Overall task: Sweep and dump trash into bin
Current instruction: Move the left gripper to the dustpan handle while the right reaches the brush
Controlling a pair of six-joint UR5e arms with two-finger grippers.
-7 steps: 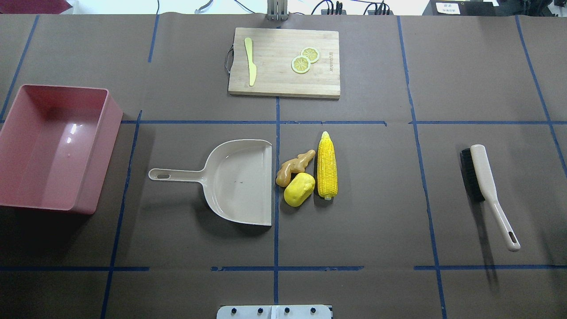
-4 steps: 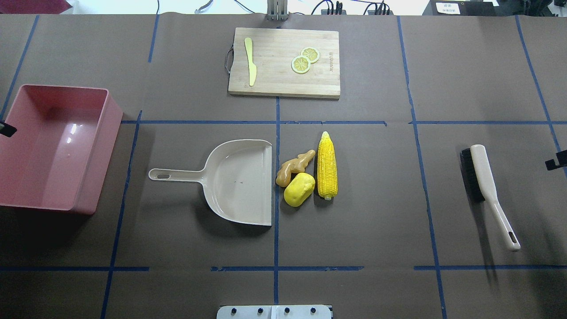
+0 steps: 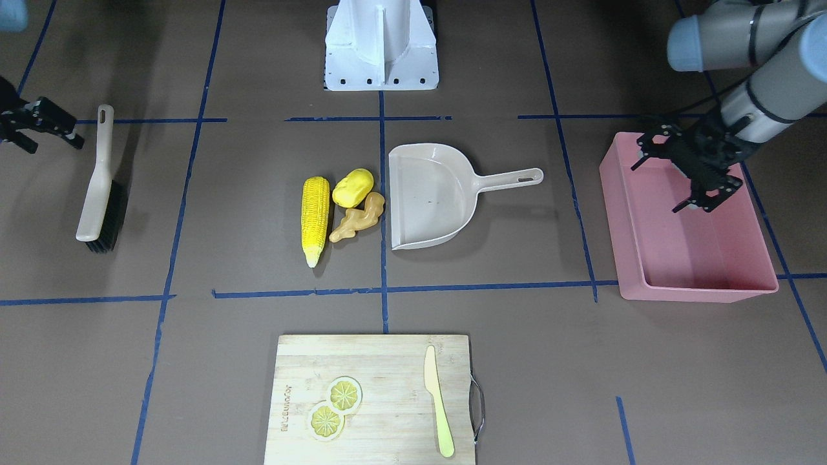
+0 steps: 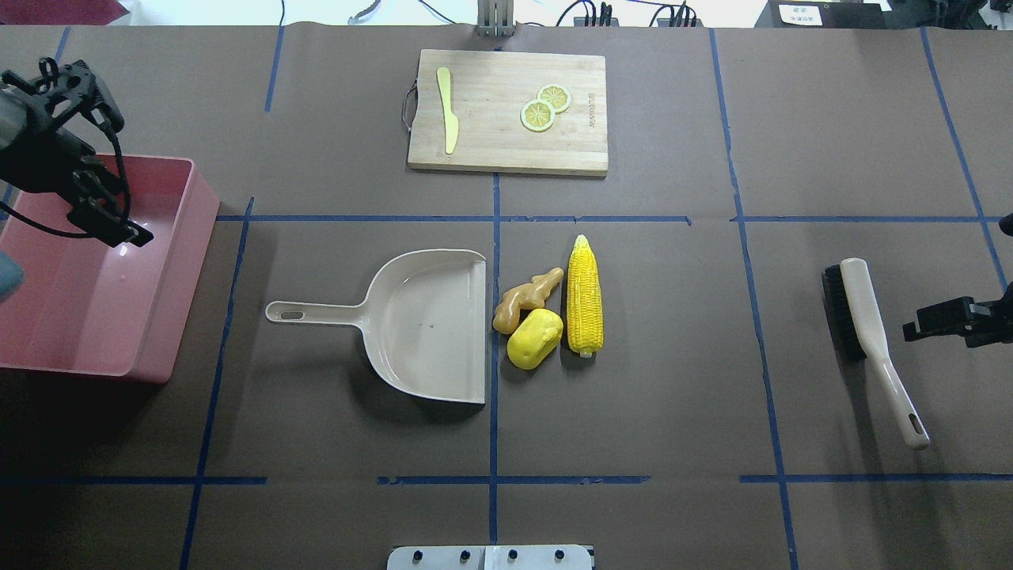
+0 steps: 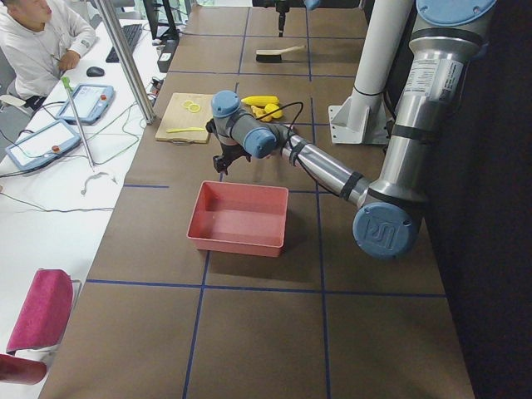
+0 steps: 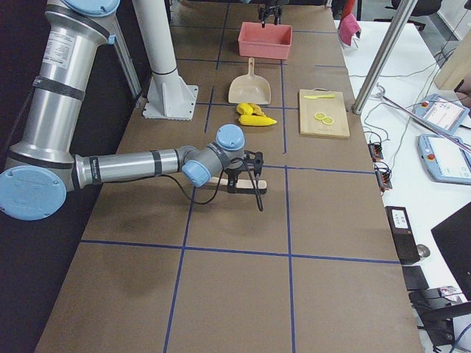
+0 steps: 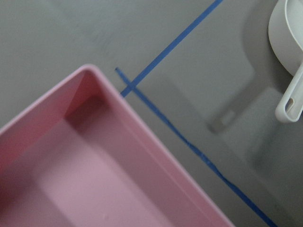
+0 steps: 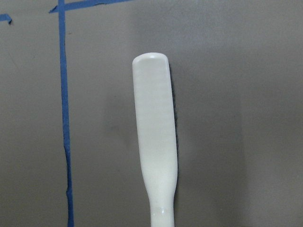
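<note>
I'm watching the left gripper [image 3: 659,186] hanging in the air over the pink bin [image 4: 186,301], toward the wall that faces the dustpan [image 4: 431,324]. Its jaws are spread wide and carrying nothing. The bin is sitting against the left edge of the table [image 4: 673,396], about midway along it, and a strip of bare brown surface is lying between its sloped wall and the end of the dustpan's handle. The dustpan is lying flat near the table's middle, its handle pointing at the bin and its straight open lip facing the trash. The ginger root [image 4: 526,297] and the potato piece [image 4: 534,339] are resting just beside that lip, touching each other. The corn cob [image 4: 584,295] is lying on the side of them away from the pan, parallel to the lip and just beside the potato piece. From the corn toward the right edge I'm seeing a broad run of open surface as far as the brush [image 4: 866,317], which is lying near that edge with its bristles turned toward the middle. The right gripper [image 3: 57,145] is hovering close by the brush on its right-edge side, jaws parted and empty. At the middle of the far edge a cutting board [image 4: 506,142] is carrying a pale knife [image 4: 448,119] and two lemon slices [image 4: 546,107], well apart from the trash.
</note>
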